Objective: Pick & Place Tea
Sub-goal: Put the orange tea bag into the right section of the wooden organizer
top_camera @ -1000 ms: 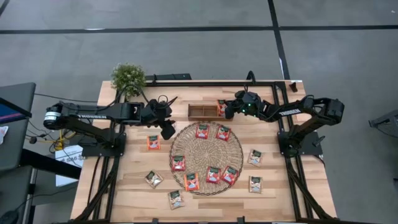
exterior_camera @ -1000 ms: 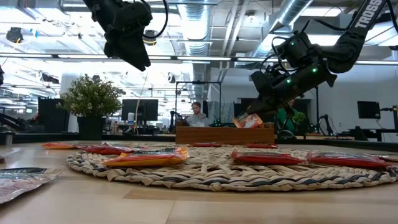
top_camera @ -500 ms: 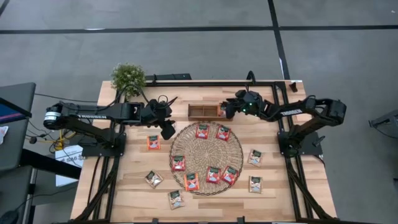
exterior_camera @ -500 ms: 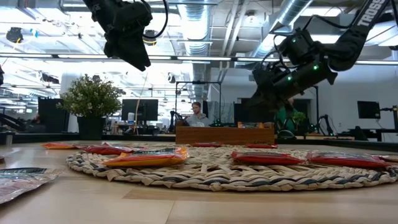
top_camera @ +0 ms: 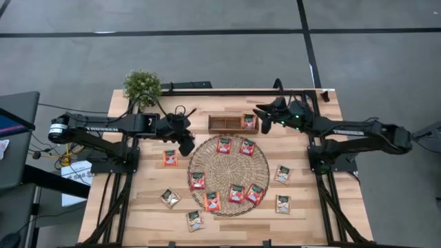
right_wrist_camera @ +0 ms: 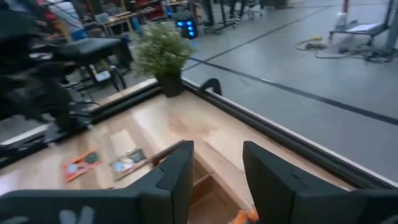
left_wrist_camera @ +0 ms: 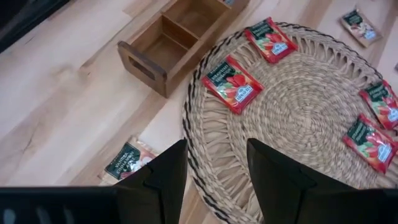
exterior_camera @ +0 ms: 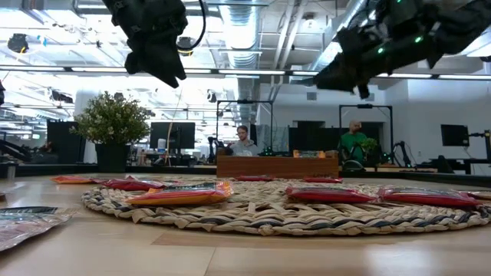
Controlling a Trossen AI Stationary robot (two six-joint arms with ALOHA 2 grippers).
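Potted plant (top_camera: 142, 85) sits at the table's back-left corner. Left gripper (top_camera: 186, 143) hangs above the table just off the left edge of the woven mat (top_camera: 228, 186), fingers (left_wrist_camera: 163, 171) apart with nothing between them; it looks to be waiting. One red-orange sachet (top_camera: 169, 158) lies on bare wood near it, two more sachets toward the front left. On the mat: red-orange sachets scattered, two at the back (top_camera: 224, 145) and four toward the front. Wooden tray (top_camera: 224, 123) stands just behind the mat; a red-orange sachet (top_camera: 249, 122) rests in its right-hand compartment, left compartment appears empty. Right gripper (top_camera: 260, 114) hovers just beside the tray's right end, raised clear of it in the low view (exterior_camera: 337, 73), fingers (right_wrist_camera: 180, 168) parted and holding nothing. Two whitish sachets (top_camera: 282, 174) lie on wood right of the mat. Judgement: the step in hand is the end of a place, one sachet delivered to the tray, right arm clear of the drop. From the low view I cannot tell for sure whether that sachet lies flat or leans on the wall. Next move calls for a fresh pick: descend on a flat sachet, pinch an edge without dragging the mat, carry it to the tray.
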